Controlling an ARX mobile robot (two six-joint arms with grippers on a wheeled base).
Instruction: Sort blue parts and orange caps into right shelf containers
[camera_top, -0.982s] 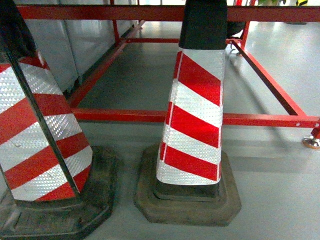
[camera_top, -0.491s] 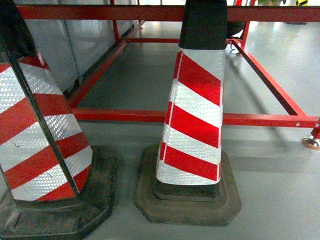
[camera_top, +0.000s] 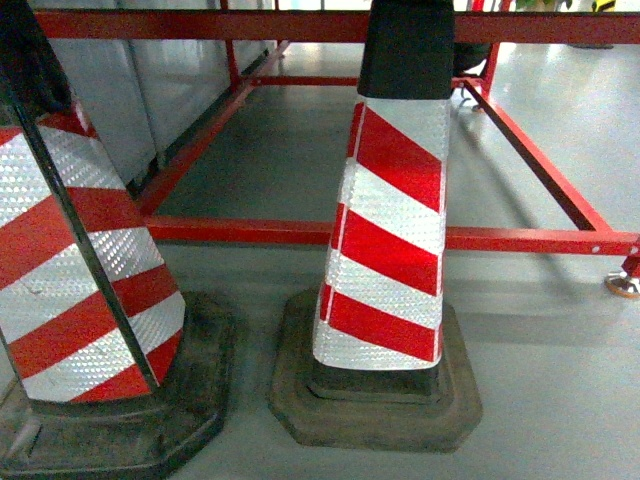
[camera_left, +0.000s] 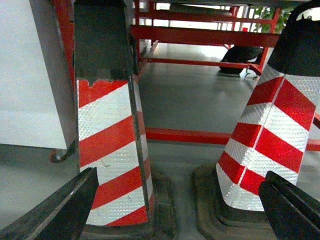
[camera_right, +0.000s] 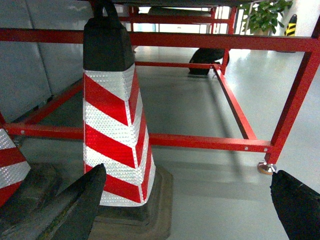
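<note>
below, both jaws are spread wide and nothing is held: left gripper (camera_left: 175, 210) frames two striped cones (camera_left: 112, 145), right gripper (camera_right: 190, 210) one, before a red frame (camera_right: 200, 142).

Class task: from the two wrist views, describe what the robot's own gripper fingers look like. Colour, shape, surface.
Left gripper: two dark, near-black fingers, flat and tapering, with slightly worn edges. Right gripper: the same dark wedge-shaped fingers, matte and a little scuffed. No cables or markings show, and the head view shows no arm.
</note>
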